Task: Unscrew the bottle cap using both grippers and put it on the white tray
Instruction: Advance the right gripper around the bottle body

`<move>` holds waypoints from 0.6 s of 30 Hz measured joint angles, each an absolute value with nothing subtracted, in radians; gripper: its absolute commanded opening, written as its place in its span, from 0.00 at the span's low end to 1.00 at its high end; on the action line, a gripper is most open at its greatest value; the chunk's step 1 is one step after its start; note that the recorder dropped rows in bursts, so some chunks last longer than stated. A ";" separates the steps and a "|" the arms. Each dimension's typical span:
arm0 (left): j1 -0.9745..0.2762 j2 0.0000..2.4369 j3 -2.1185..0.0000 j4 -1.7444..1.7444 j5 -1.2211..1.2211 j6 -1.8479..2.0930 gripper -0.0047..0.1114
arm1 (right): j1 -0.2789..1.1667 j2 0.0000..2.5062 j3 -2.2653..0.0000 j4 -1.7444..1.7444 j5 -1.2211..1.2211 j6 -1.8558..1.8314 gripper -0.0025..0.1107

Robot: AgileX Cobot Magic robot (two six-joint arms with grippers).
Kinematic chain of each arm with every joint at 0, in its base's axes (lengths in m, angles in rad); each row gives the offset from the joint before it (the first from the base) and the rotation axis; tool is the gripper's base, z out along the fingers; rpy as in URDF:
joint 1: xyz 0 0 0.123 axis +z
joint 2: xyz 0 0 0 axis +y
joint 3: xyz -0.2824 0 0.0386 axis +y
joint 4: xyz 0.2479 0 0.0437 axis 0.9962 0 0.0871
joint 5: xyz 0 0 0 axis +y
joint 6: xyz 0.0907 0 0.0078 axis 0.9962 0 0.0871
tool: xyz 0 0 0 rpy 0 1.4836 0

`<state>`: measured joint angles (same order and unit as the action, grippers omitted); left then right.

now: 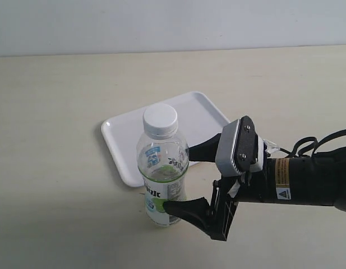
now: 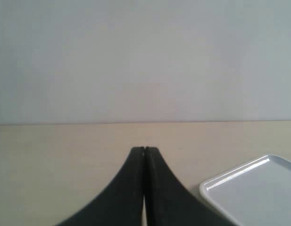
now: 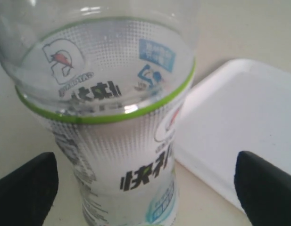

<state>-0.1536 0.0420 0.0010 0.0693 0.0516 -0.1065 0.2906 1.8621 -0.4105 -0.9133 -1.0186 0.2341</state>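
The bottle stands upright on the table, clear with a white, green and blue label, and the white bottle cap sits on its neck. Behind it lies the white tray. My right gripper reaches in from the right and is open, one finger on each side of the bottle's lower body. In the right wrist view the bottle fills the space between the fingers, with a gap on each side. My left gripper is shut on nothing, well above the table off to the left of the tray. It is outside the exterior view.
The beige table extends to a pale wall at the back. The right arm's grey-white block and orange sticker sit just right of the bottle. The tray lies close behind the bottle.
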 measured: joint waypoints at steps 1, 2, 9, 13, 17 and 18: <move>-0.154 0.042 0.001 0.069 0.052 -0.107 0.04 | 0.291 1.862 -0.412 -0.912 -1.023 0.231 0.87; -0.154 0.042 0.001 0.069 0.052 -0.107 0.04 | 0.291 1.862 -0.412 -0.910 -1.028 0.228 0.87; -0.154 0.042 0.001 0.069 0.052 -0.107 0.04 | 0.291 1.862 -0.412 -0.907 -1.034 0.217 0.87; -0.154 0.042 0.001 0.069 0.052 -0.107 0.04 | 0.291 1.862 -0.413 -0.907 -1.041 0.212 0.87; -0.154 0.042 0.001 0.069 0.052 -0.107 0.04 | 0.291 1.862 -0.431 -0.905 -1.043 0.212 0.87; -0.154 0.042 0.001 0.069 0.052 -0.107 0.04 | 0.291 1.862 -0.436 -0.910 -1.043 0.212 0.87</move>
<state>-0.1536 0.0420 0.0010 0.0693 0.0516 -0.1065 0.2906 1.8621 -0.4358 -0.9100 -1.0434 0.2123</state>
